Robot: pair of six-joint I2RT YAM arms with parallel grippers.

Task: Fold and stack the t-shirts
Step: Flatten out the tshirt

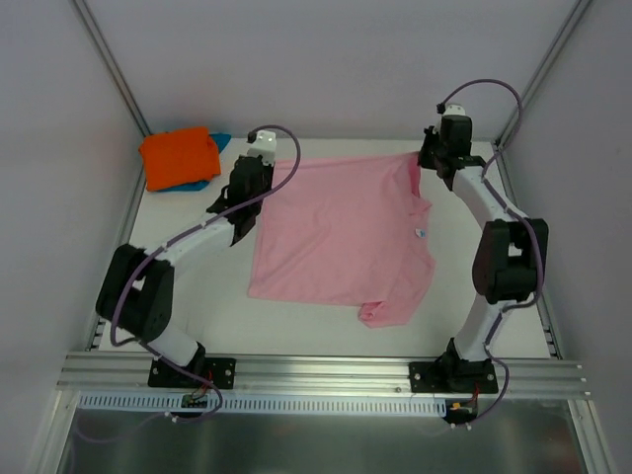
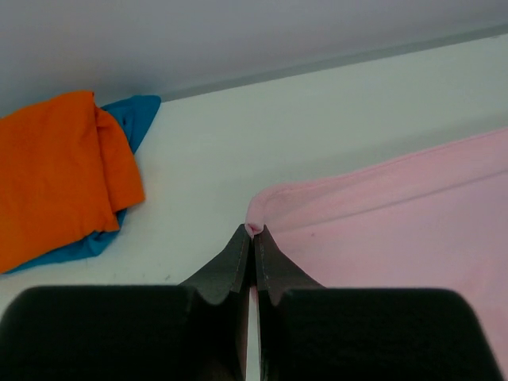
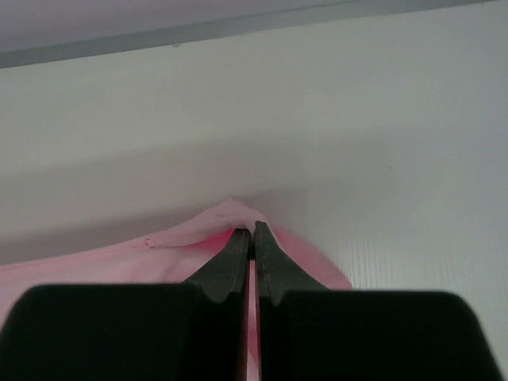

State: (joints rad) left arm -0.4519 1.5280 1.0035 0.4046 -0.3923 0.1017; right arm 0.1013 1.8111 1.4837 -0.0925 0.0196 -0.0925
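Note:
A light pink t-shirt (image 1: 341, 232) is spread out, its far edge held up above the white table, with a small white neck tag (image 1: 419, 233) near its right edge. My left gripper (image 1: 259, 166) is shut on its far left corner (image 2: 254, 228). My right gripper (image 1: 427, 155) is shut on its far right corner (image 3: 248, 216). A folded bright orange t-shirt (image 1: 178, 156) lies on a teal-blue t-shirt (image 1: 219, 143) at the far left; both show in the left wrist view, the orange one (image 2: 55, 175) and the teal one (image 2: 136, 117).
The grey back wall (image 1: 316, 69) stands close behind both grippers. Metal frame rails (image 1: 316, 370) run along the near edge. White table (image 1: 202, 296) shows in front of the shirt.

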